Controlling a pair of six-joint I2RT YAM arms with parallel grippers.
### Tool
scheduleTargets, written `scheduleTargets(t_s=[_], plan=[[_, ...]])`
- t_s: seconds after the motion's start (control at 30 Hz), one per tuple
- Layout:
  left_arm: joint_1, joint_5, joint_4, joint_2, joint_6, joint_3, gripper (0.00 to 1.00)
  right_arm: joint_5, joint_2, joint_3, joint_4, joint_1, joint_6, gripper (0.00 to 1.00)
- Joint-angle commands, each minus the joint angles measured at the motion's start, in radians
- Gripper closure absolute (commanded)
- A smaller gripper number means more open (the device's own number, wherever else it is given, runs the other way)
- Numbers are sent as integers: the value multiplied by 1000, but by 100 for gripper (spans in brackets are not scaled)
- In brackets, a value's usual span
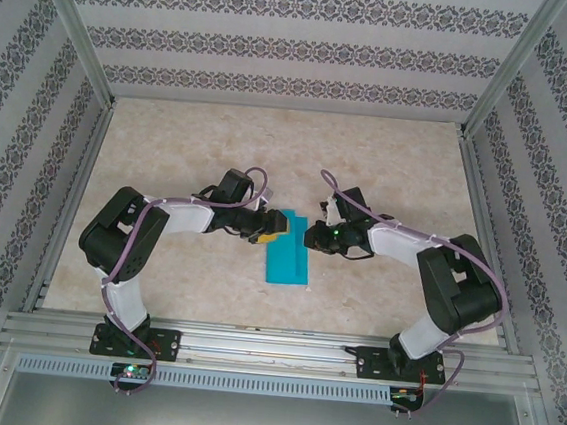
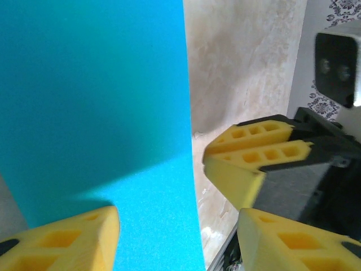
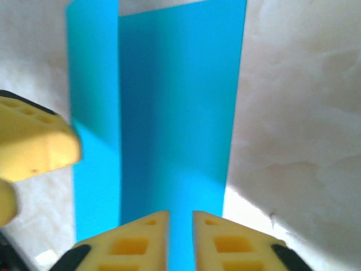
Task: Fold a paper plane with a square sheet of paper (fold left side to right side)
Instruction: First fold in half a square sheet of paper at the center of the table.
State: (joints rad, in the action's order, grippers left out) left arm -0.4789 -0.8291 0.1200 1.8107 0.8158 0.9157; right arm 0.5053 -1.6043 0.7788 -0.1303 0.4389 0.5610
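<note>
Between the two grippers, at the middle of the table (image 1: 388, 172), lies the teal sheet of paper (image 1: 288, 251), folded over on itself into a narrow rectangle. The left gripper (image 1: 265, 230) sits at the far part of its left long edge and the right gripper (image 1: 311, 237) at the far part of its right long edge, the two tips facing each other across the paper. From the left wrist, the left gripper (image 2: 177, 231) has its jaws well apart, one yellow finger over the paper and the other over bare table, straddling the sheet's edge; whether either finger presses on the sheet cannot be told. From the right wrist, the right gripper (image 3: 180, 228) has its fingers drawn close with only a slim gap between them. Teal shows through that gap, but a pinch on the paper cannot be made out. The same view shows the sheet (image 3: 175, 113) in two layers, a narrow strip beside a wider panel. Its long axis runs from the near edge toward the far wall, the far end leaning slightly left.
</note>
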Motion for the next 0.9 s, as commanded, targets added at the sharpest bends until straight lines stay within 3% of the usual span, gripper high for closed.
scheduleTargets(t_s=[0.0, 0.23, 0.6, 0.8, 0.87], plan=[[-17, 12, -15, 1, -24, 23, 43, 114, 35, -46, 110, -26, 39, 72], [-19, 12, -20, 0, -28, 27, 43, 248, -28, -68, 239, -19, 108, 61], [-23, 6, -32, 0, -37, 30, 44, 268, -123, -28, 318, 15, 154, 62], [-23, 11, -32, -10, -37, 29, 43, 253, -122, -31, 308, 15, 155, 80], [-23, 20, -36, -28, -41, 28, 43, 234, -117, -29, 281, 13, 144, 90]])
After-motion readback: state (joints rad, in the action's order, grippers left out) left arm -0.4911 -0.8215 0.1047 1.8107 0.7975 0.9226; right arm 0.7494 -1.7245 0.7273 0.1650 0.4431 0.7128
